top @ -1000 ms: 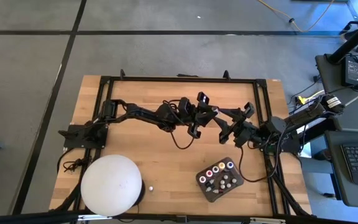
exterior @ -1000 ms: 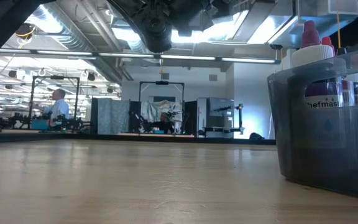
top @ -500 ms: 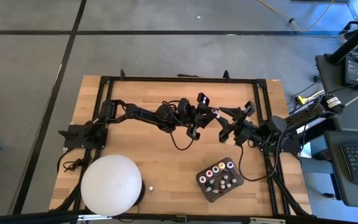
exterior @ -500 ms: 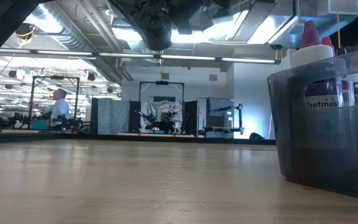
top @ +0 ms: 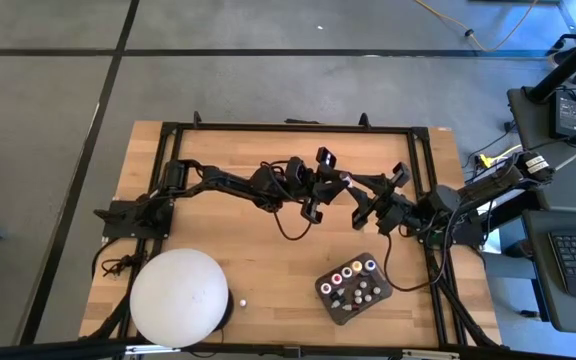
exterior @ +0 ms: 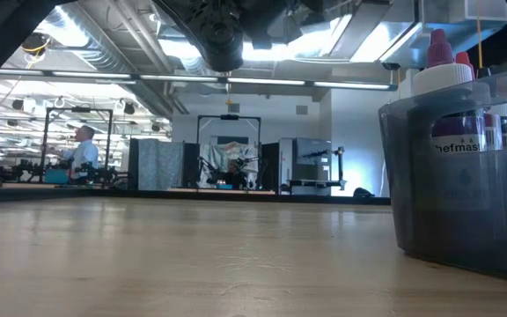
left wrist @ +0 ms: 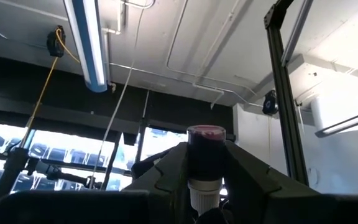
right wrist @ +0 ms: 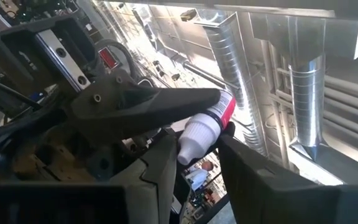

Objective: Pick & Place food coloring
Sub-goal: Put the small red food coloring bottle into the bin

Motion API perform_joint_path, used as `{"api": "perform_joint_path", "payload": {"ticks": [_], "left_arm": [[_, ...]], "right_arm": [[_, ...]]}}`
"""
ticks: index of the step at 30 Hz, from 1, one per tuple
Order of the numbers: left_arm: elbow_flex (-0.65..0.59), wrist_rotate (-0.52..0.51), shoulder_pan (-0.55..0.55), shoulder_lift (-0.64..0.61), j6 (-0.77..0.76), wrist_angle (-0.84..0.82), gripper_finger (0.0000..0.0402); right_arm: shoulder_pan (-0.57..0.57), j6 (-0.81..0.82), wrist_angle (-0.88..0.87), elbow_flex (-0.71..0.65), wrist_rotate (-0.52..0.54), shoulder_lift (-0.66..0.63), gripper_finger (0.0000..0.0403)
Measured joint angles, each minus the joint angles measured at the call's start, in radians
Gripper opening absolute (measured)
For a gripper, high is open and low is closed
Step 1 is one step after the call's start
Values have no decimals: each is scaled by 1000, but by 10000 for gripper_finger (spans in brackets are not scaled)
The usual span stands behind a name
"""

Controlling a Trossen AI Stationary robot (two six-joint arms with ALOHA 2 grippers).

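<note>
Gripping one food coloring bottle (left wrist: 205, 163), both hands (top: 343, 187) meet.

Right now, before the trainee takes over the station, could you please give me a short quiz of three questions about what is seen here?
1. True or false: the left gripper holds a food coloring bottle up in the air.
2. Where is the dark tray with the other bottles?
A. Directly under the two grippers
B. On the table, on the right arm's side, near the table edge
C. On the floor beside the table
3. Which other gripper is at the same held bottle?

Key:
1. True
2. B
3. The right gripper
</note>
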Motion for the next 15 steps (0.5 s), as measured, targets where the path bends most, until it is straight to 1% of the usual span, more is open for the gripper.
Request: {"api": "perform_joint_path", "payload": {"ticks": [4, 13, 15], "left_arm": [[0, 0, 0, 0, 38, 0, 86], [-1, 5, 0, 0, 41, 0, 86], [-1, 8, 0, 0, 41, -1, 86]], "right_arm": [[0, 3, -5, 0, 0, 0, 123], [1, -1, -13, 0, -3, -2, 123], [7, -2, -14, 0, -3, -2, 130]]}}
